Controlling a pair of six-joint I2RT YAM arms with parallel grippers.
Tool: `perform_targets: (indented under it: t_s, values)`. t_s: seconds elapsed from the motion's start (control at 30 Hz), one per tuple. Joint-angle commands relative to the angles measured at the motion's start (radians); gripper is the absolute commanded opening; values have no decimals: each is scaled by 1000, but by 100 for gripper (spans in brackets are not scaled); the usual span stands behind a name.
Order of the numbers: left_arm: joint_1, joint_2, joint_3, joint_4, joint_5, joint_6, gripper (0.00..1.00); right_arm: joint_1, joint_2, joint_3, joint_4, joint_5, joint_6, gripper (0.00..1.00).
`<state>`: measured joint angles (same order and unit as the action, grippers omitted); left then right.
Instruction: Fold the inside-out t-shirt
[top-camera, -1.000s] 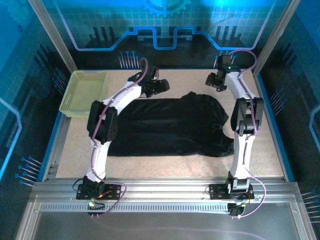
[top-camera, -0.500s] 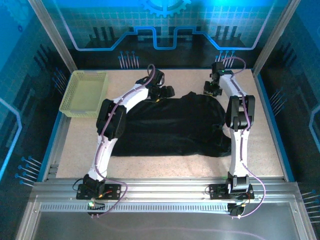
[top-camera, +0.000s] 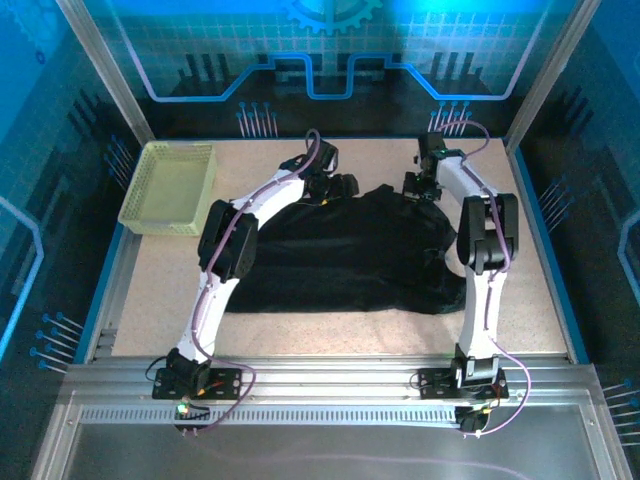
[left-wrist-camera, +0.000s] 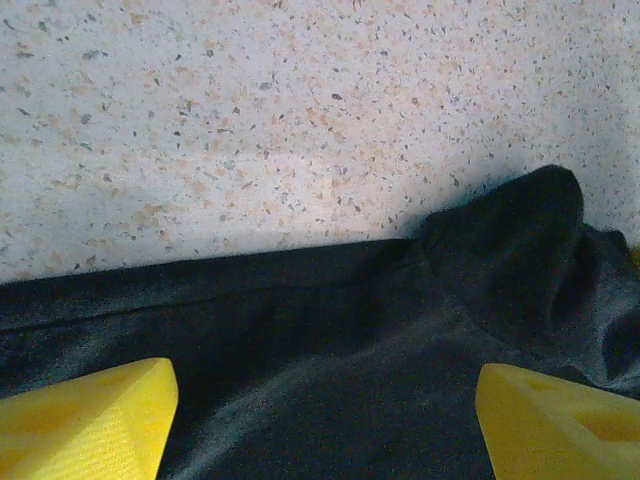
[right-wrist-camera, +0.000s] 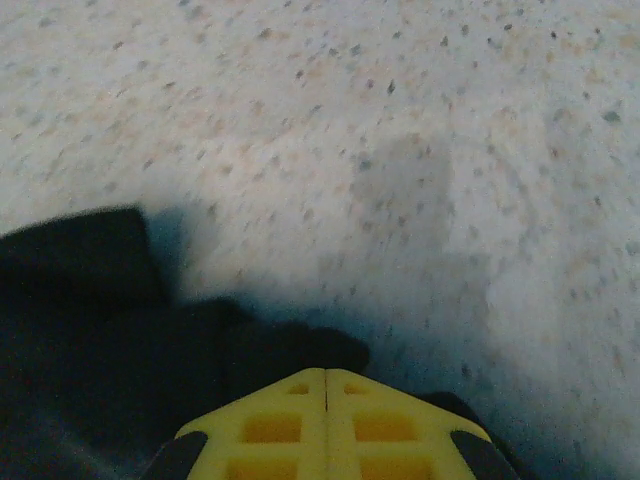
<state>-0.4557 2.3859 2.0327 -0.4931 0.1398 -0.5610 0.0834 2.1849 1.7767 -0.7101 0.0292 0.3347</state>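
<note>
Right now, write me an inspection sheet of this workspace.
Surface: speckled beige tabletop, nothing amiss seen.
Job's things: plain black soft fabric t-shirt, spread roughly flat, mid-table.
Clutter: pale yellow-green mesh basket, far left, apart from the shirt.
Grippers: left gripper open above the shirt's far edge; right gripper shut at that edge, pinch unclear.
Cables: purple cables run along both arms.
Surroundings: aluminium frame rails, blue-lit wall panels.

Robotics lab test cell: aluminium frame, blue circuit-pattern backdrop panels, speckled table inside the enclosure.
</note>
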Motion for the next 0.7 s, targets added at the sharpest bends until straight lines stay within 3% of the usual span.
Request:
perform_targets:
  t_s: [0.0, 0.17, 0.4, 0.47, 0.53, 0.67]
  values:
    - [-4, -73, -64, -1, -5, 35, 80, 52, -202, -122, 67, 76, -20, 0]
    - [1, -259, -302, 87, -55, 35, 79, 146, -428, -391, 62, 255, 32, 0]
    - [18, -475, -582, 171, -93, 16, 79, 348, -662, -771, 25, 297, 151, 2]
    - [26, -515, -639, 180, -110, 16, 79, 388, -704, -837, -15, 314, 208, 14]
    - [41, -559, -700, 193, -116, 4, 79, 396, -761, -874, -35, 321, 221, 36]
    - [82, -644, -793, 209, -141, -13, 79, 356, -833, -822, -44, 354, 185, 49]
